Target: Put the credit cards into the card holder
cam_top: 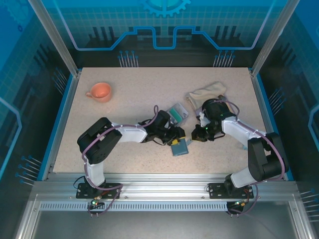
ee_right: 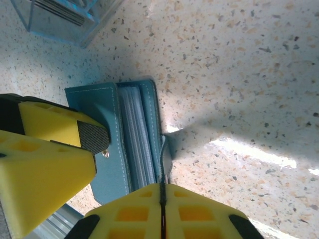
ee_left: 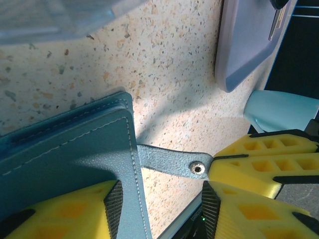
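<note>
From above, the card holder (cam_top: 181, 148) is partly covered by the left gripper (cam_top: 174, 141), but most of its teal cover shows on the table (cam_top: 124, 119). The right wrist view looks into its open edge. Pale sleeves (ee_right: 137, 134) sit packed between the two covers, and whether any sleeve holds a card cannot be made out. The holder's lower end is cut off there by the right gripper (ee_right: 162, 188). Its fingers are pressed together on the holder's strap (ee_right: 168, 152), whose tip is lost in the seam between them. The left gripper's fingers stand apart: one lies against the holder's cover and the other is clear of it, past the strap. Whether the first finger presses down cannot be told. Just beyond the holder stands the clear box (cam_top: 177, 113), cropped and blurred in both wrist views. The credit cards (ee_right: 64, 11) are inside it, seen as dark stacked edges, their count unreadable. Well to the holder's left is an orange cup (cam_top: 100, 92). A beige cloth (cam_top: 206, 92) lies beyond the holder, to its right.
</note>
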`<state>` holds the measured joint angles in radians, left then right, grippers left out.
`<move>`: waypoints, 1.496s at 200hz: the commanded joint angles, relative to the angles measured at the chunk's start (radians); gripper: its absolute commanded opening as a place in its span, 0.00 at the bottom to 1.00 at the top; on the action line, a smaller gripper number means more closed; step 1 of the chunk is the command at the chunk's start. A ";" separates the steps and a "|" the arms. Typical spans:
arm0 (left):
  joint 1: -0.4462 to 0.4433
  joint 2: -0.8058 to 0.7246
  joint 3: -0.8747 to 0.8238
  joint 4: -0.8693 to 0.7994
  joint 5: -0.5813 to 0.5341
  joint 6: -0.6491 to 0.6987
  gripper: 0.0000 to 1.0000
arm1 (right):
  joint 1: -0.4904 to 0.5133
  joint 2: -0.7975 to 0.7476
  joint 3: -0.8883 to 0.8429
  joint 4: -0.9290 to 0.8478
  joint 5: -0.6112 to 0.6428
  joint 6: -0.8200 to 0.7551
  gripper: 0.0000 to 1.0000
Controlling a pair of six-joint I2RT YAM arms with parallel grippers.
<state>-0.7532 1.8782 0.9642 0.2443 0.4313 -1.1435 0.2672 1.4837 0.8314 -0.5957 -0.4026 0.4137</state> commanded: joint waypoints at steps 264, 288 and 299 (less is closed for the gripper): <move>-0.043 -0.027 0.112 -0.469 -0.192 0.213 0.40 | -0.019 0.010 0.013 0.029 -0.177 -0.004 0.03; -0.044 -0.056 0.095 -0.476 -0.211 0.218 0.41 | -0.019 0.010 0.015 0.024 -0.161 -0.002 0.03; -0.043 -0.064 0.090 -0.497 -0.224 0.223 0.40 | -0.019 0.009 0.015 0.028 -0.171 -0.001 0.03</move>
<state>-0.7868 1.8355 1.0470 -0.2050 0.2432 -0.9558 0.2653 1.4857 0.8322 -0.5674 -0.5404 0.4103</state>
